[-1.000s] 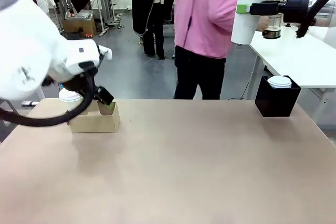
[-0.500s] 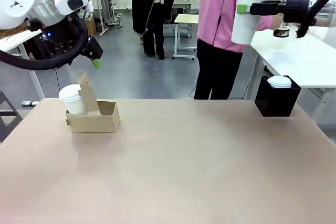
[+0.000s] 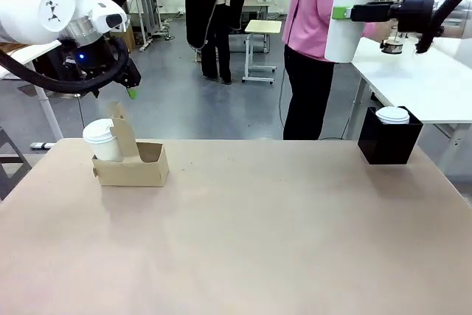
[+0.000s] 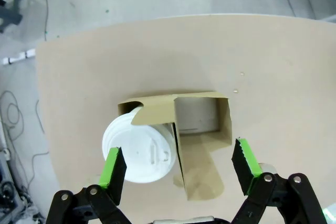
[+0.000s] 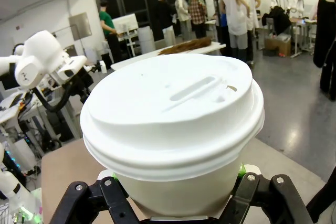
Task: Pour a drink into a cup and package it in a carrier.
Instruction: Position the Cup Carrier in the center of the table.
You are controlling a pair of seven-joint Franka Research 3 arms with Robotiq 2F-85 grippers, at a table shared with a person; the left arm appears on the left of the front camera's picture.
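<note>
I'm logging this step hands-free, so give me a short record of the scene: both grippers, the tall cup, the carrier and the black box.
Left gripper: open, above the carrier
Right gripper: shut on the tall cup, lidded, raised high at the right
Carrier: short cup in one slot, other slot empty
Black box: on the table, lidded cup inside

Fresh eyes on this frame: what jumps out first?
The right gripper, shut on a tall white lidded cup, holds it high at the far right. At the left, the open left gripper hangs over the cardboard carrier, which has a second lidded cup in one slot and the other slot empty.
</note>
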